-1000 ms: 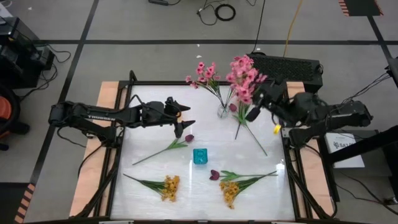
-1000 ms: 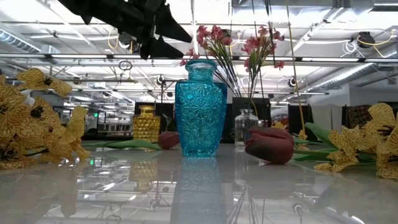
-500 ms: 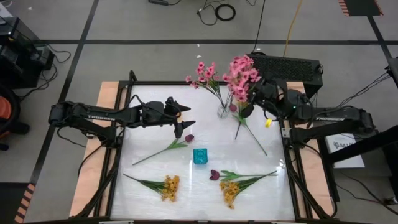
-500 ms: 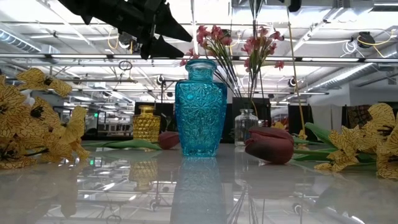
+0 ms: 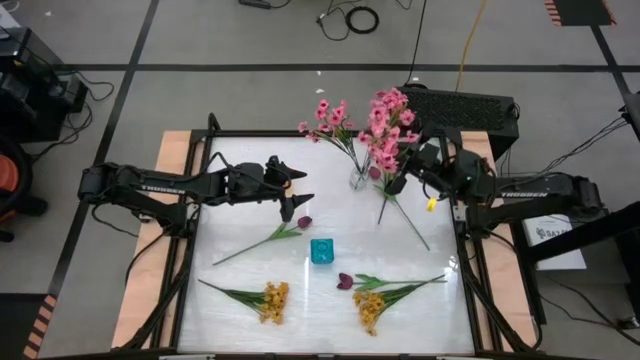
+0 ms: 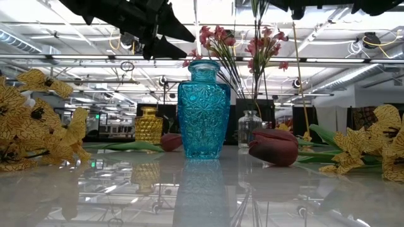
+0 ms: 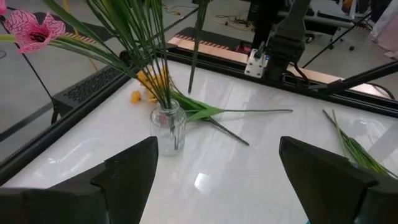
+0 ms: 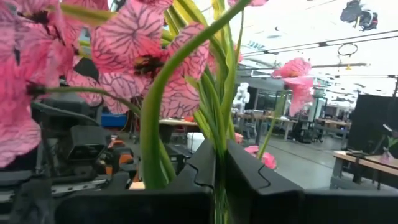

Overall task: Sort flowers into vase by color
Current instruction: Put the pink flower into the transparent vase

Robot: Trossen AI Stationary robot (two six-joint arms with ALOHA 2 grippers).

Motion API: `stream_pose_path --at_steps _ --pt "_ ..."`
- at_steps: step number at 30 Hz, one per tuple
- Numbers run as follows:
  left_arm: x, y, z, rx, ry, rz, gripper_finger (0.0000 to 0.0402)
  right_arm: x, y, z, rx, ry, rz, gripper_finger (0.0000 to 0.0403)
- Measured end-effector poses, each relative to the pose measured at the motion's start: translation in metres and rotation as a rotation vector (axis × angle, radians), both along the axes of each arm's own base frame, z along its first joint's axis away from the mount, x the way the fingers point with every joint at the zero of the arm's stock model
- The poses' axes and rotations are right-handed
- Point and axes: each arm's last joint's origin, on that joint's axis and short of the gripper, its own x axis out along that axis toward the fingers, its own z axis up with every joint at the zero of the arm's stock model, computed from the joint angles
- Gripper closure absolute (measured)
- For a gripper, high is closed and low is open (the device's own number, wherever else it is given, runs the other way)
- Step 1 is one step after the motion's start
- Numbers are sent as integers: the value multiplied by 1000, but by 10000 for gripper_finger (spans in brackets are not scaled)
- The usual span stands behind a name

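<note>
My right gripper [image 5: 402, 178] is shut on a pink flower sprig [image 5: 385, 128] beside the clear vase [image 5: 359, 181] at the table's far side. That vase holds another pink sprig [image 5: 325, 118] by its stem. The held sprig's bare lower end [image 7: 190, 87] hangs just above and beside the vase mouth. Three yellow sprigs [image 5: 272, 300] [image 5: 370, 310] and three maroon buds [image 5: 303, 222] [image 5: 345, 281] lie flat on the table. My left gripper [image 5: 303, 186] waits open above the table's middle left, with nothing between its fingers. My right gripper pinches the pink sprig's green stem [image 8: 218, 127] between its two fingers, below the blossoms. The fingers come from the table's right, slanting a little upward, and lie across the stem. The sprig stands upright, blossoms above the fingers and stem hanging below, clear of the table.
A blue glass vase [image 5: 322, 251] stands at the table's middle. A yellow vase [image 6: 148, 126] shows behind it in the low view. A loose green stem [image 5: 408, 222] lies to the right of the clear vase. A black frame [image 5: 300, 133] rims the table.
My right gripper has come down with the pink sprig and shifted a little toward the clear vase, its fingers tipping upward. The sprig stays upright; its lower stem end now hangs lower, closer to the vase mouth.
</note>
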Motion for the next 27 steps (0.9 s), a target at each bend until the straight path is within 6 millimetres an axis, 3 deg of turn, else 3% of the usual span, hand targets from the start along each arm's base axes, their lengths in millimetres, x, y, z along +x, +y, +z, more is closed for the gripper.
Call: stream_pose_path --at_steps 27 --pt "5 0 -4 -1 0 -8 61 34 -19 -34 -45 130 8 395"
